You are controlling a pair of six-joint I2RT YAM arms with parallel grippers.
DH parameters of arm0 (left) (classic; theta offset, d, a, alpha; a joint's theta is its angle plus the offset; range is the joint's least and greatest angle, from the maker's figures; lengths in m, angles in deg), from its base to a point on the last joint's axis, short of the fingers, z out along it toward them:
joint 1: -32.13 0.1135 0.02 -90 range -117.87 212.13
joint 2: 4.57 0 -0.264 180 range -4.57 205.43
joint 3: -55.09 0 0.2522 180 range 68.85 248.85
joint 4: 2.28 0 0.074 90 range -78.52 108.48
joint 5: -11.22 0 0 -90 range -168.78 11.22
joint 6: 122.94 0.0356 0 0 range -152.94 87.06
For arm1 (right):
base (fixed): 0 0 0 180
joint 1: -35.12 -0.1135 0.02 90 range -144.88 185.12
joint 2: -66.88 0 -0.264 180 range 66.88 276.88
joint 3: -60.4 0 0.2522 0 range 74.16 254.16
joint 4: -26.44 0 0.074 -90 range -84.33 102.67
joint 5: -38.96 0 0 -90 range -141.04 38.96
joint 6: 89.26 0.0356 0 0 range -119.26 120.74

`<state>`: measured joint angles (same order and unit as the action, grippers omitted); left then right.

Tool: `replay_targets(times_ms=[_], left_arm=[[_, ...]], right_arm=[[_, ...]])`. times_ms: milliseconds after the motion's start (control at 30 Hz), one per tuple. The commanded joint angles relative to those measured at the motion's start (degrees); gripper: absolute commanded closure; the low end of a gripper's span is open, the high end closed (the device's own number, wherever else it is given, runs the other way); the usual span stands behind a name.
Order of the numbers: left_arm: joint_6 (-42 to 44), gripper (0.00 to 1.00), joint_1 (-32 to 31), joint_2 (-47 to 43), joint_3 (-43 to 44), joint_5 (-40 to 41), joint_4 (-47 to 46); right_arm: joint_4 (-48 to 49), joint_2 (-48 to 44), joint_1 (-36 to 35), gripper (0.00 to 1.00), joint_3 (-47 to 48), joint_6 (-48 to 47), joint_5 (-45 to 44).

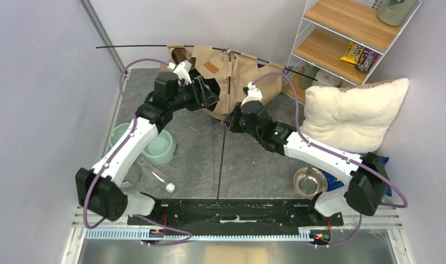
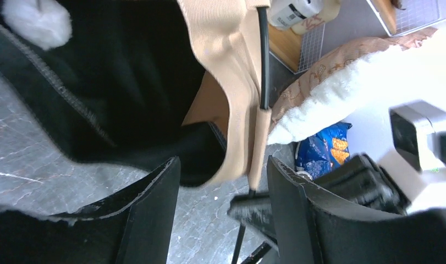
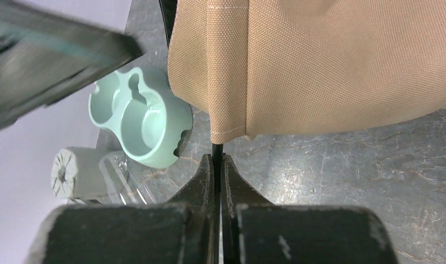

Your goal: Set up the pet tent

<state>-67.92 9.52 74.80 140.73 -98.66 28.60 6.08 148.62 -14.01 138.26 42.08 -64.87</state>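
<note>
At rear of grey mat (image 1: 253, 165): tan fabric pet tent (image 1: 240, 69) with black base, slumped, unpitched. Right gripper (image 3: 218, 165) pinched on thin black pole (image 3: 216, 149) at sleeve hem. Left gripper (image 2: 223, 168) wide, straddling tan sleeve, gripping nothing. Likely hazard: pole slipping through pinch, or snagging inside sleeve.

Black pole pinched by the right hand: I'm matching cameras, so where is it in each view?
Top external: black pole runs from the right hand down the table's middle.
Left wrist: upper centre, entering the pet tent's tan sleeve.
Right wrist: lower centre, between shut fingers.
Shared landmark: the pet tent's tan fabric.
</note>
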Motion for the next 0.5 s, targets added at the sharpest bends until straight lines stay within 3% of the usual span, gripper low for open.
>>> replay_targets(times_ms=[0, 133, 300, 467], left_arm=[[4.15, 0.34, 0.35, -7.76, -2.86, 5.81, -0.03], [5.15, 0.34, 0.6, -12.12, -6.22, 4.41, 1.12], [5.66, 0.34, -0.15, -14.83, -13.28, -12.87, -2.91], [5.75, 0.34, -4.18, -18.39, -19.57, -15.12, -6.02]], right_arm=[[3.98, 1.08, 3.01, 1.0, 3.7, 2.27, -3.77], [0.4, 1.45, 4.3, 1.0, 6.17, 3.49, -2.72], [-6.86, 2.74, 6.02, 1.0, 12.2, 3.04, 0.6], [-13.52, 6.12, 7.98, 1.0, 19.71, -0.23, 8.26]])
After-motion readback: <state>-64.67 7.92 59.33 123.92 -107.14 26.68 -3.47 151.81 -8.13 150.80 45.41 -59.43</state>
